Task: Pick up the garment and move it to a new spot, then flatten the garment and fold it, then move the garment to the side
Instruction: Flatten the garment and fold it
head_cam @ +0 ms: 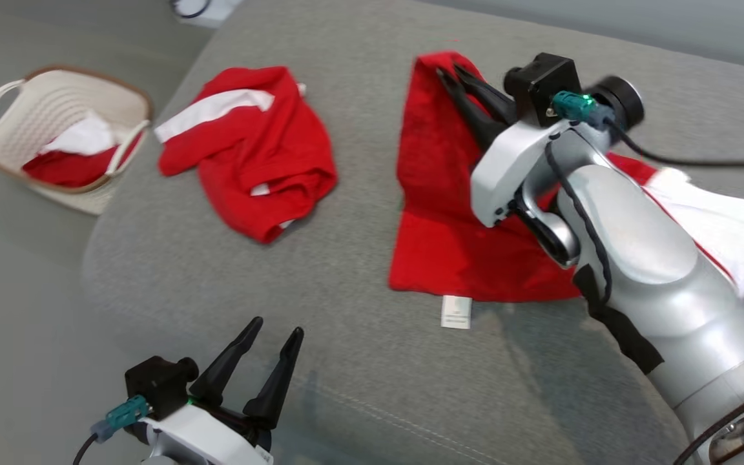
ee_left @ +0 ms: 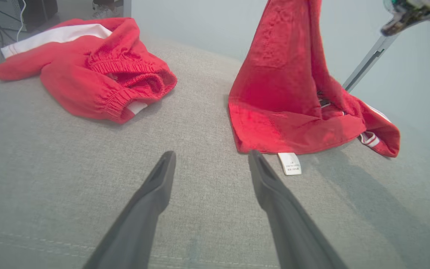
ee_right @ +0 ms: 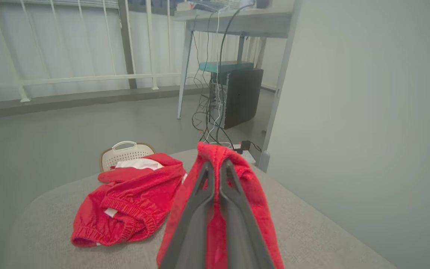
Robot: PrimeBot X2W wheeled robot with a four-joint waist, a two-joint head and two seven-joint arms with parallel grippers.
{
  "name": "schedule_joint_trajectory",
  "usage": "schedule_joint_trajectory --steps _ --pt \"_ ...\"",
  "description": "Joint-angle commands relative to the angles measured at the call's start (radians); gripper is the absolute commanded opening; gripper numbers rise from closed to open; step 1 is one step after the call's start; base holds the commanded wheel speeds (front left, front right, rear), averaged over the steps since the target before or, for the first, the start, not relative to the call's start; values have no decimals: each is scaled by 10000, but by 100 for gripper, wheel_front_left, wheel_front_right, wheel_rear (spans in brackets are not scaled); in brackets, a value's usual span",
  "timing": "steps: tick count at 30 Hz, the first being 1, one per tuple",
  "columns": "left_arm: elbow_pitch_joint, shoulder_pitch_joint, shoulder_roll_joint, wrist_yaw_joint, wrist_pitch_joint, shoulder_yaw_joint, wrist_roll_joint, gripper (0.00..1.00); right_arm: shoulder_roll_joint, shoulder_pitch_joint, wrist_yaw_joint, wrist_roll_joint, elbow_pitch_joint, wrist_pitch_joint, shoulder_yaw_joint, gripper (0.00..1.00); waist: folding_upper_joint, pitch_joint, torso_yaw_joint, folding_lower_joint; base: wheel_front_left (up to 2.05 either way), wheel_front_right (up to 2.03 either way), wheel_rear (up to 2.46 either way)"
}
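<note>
Right claw tight on red garment, over grey cushion near basket.

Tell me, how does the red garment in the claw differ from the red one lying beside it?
The held garment hangs from the right claw, lower edge resting on the cushion; the other garment lies crumpled, untouched. The held garment shows a white label at its hem; the other garment shows a broad white stripe. Both are red.
</note>
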State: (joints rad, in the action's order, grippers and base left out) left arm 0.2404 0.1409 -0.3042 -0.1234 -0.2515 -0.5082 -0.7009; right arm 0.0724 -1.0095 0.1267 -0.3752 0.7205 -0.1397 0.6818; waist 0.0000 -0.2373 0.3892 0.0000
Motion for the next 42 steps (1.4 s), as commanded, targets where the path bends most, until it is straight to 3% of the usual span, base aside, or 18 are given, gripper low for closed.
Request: schedule_joint_trajectory --steps 1,2,6,11,19,24,31,37,42 --pt "-163 575 -275 -73 -103 160 -227 100 -222 -91 40 15 505 449 -202 40 0 -283 972 0 0 0 0" --pt "-167 631 -295 -73 -103 32 -298 100 -222 -142 40 113 890 577 -362 100 0 -338 1153 0 0 0 0" --pt "-141 774 -402 -73 -103 -247 -509 100 -222 -274 40 544 2261 1306 -1199 100 0 -460 1497 0 0 0 0" --pt "-163 780 -500 -73 -103 -283 -625 100 -222 -143 40 537 2236 1567 -1322 100 0 -468 1197 0 0 0 0" --pt "-518 739 -828 -73 -103 -437 -534 100 -222 666 40 981 1447 327 -2066 100 0 -267 -388 0 0 0 0" --pt "-606 662 -1127 -73 -103 -347 -320 100 -222 2174 40 1897 358 -527 -3073 100 0 -215 -1895 0 0 0 0" --pt "-450 418 -1338 -73 -103 -117 -199 100 -222 4603 40 2615 -1557 -925 -4342 100 0 -207 -3475 0 0 0 0" --pt "-114 150 -1395 -73 -103 214 7 100 -222 6299 40 2707 -2814 -997 -4940 100 0 -222 -4319 0 0 0 0" --pt "665 58 -1289 -73 -103 1258 436 100 -222 6994 40 2666 -3641 -994 -5062 100 0 -266 -4733 0 0 0 0"
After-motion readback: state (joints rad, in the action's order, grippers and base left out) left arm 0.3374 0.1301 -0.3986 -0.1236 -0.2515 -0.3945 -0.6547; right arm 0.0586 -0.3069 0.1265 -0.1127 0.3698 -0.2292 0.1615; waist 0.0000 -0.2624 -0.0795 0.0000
